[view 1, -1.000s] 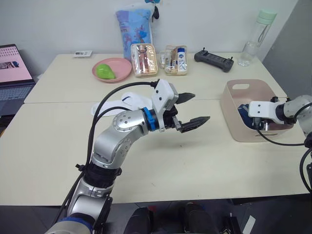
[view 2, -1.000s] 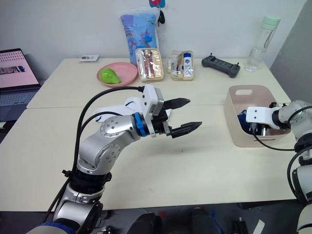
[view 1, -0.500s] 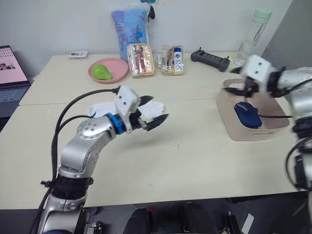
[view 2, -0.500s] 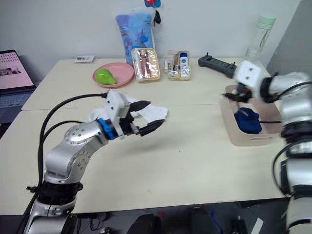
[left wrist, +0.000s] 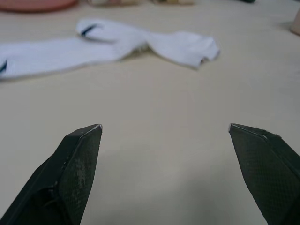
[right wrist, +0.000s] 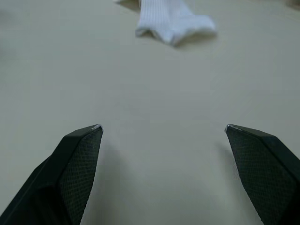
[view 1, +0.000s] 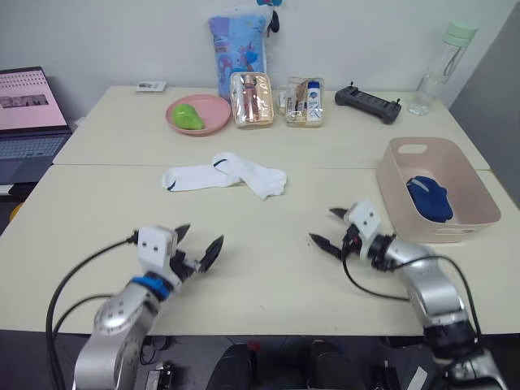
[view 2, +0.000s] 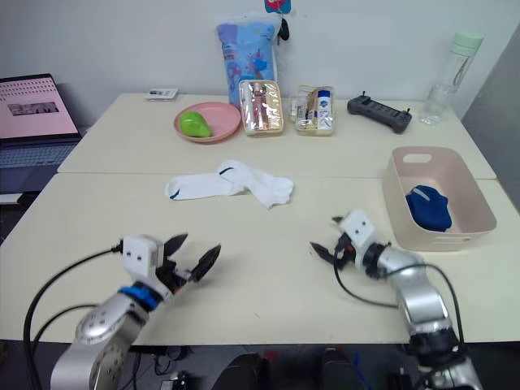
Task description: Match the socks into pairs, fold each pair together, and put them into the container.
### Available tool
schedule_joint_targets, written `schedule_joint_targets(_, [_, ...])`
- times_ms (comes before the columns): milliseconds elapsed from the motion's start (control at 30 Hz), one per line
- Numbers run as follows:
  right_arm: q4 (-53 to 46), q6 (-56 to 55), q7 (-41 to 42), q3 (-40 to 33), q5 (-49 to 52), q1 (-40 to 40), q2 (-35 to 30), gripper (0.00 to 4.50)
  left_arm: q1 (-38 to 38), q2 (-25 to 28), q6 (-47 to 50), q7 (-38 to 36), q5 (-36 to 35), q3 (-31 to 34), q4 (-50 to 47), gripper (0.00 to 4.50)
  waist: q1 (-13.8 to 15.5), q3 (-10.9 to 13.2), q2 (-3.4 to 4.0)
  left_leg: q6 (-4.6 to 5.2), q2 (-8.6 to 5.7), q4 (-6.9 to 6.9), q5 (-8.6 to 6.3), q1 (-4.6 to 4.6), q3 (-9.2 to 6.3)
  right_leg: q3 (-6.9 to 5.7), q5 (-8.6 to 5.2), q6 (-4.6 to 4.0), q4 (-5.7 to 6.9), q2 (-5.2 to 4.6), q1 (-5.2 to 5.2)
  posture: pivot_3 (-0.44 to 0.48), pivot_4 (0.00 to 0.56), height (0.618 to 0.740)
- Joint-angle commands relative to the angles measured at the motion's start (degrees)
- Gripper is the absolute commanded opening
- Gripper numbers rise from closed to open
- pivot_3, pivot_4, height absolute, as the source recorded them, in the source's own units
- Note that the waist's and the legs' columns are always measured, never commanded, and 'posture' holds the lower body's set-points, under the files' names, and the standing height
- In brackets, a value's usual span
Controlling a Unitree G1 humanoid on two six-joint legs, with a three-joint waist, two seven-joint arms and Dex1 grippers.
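Two white socks (view 1: 223, 173) with small dark toe marks lie overlapping mid-table; they also show in the left wrist view (left wrist: 108, 44), and one cuff end shows in the right wrist view (right wrist: 176, 18). The pale pink container (view 1: 398, 175) stands at the right with a folded dark blue sock bundle (view 1: 428, 197) inside. My left gripper (view 1: 199, 238) hovers low over the front left of the table, open and empty, with bare tabletop between its fingers (left wrist: 77, 164). My right gripper (view 1: 323, 226) is open and empty too, low over the table just left of the container.
Along the back edge stand a round pink plate (view 1: 213, 122) with a green item, two clear pouches (view 1: 252, 99), a black controller (view 1: 370, 101), a clear bottle (view 1: 439, 57) and a blue printed bag (view 1: 240, 41). A laptop (view 1: 28, 110) sits far left.
My right gripper opened and left the dark blue bundle in the container, then moved toward the table's front. The left arm pulled back low to the front left. The camera shifted.
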Motion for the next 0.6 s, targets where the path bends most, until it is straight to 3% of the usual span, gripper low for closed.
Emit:
schedule_joint_targets(33, [-4.65,-2.88,-1.0,-0.36,-0.36,0.34,-1.02,4.49,1.25,-0.23,-3.14,1.38,1.1,0.9,-3.52,4.5,-0.25,-0.02,-0.01,0.0,0.02,-0.01,0.0,0.1,0.02,0.01,0.0,-0.01,0.0,0.05,0.07,0.0,0.15,0.74])
schedule_joint_targets(233, [-3.9,-2.77,-2.32,0.72,-1.12,-2.07,-1.23,4.49,1.95,0.07,-3.33,1.72,0.64,0.42,-4.18,4.5,-0.28,-0.06,-0.04,0.0,0.06,-0.09,0.0,0.12,0.03,0.03,-0.01,-0.01,-0.03,0.14,0.09,0.0,0.15,0.74])
schedule_joint_targets(400, [0.52,1.91,-2.45,2.13,1.12,-9.91,2.79,4.49,-1.88,1.78,-1.21,0.85,-1.37,0.29,-5.33,4.5,-0.42,-0.06,-0.04,0.0,0.08,-0.1,0.0,0.17,0.03,0.03,0.0,-0.02,0.0,0.17,0.09,0.0,0.15,0.74])
schedule_joint_targets(600, [17.13,6.43,-5.31,4.74,0.09,-24.2,11.6,4.49,-10.01,4.57,2.96,0.95,-3.44,0.14,-7.61,4.5,-0.54,-0.06,-0.06,-0.02,0.1,-0.13,0.01,0.12,0.02,0.02,0.01,-0.04,-0.01,0.19,0.03,0.0,0.15,0.74])
